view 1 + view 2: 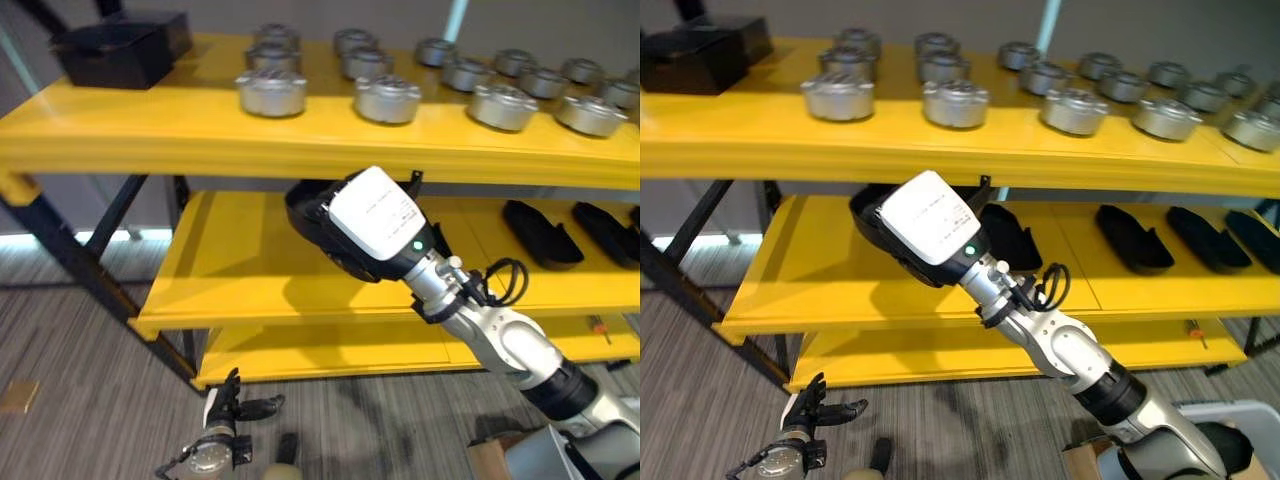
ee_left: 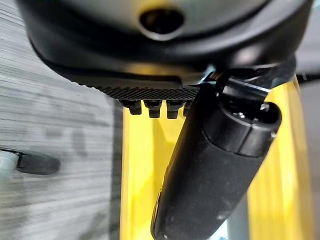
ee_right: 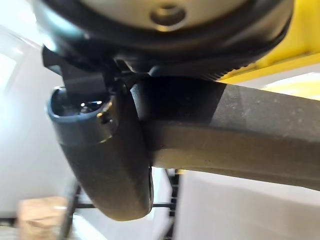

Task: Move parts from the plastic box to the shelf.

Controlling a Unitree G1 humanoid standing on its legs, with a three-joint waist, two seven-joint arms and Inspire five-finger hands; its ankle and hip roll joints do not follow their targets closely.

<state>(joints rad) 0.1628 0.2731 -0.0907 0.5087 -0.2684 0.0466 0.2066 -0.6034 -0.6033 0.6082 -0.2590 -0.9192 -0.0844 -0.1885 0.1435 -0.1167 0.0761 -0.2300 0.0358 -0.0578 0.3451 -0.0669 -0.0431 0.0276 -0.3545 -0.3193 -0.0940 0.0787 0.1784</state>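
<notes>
Parts, one black piece (image 1: 303, 215) clamped in the right hand's (image 1: 345, 235) fingers, risked clipping the shelf (image 1: 250, 260) edge above.

The premises present as an industrial storeroom or workshop parts area. A yellow shelf (image 1: 200, 130) on a dark steel frame (image 1: 60, 250) carries round silver metal parts (image 1: 272, 92) set out in rows on its top level, with a black box (image 1: 120, 48) at one end. Black moulded parts (image 1: 540, 233) lie on the middle level. The floor (image 1: 90, 370) is grey streaky carpet.
</notes>
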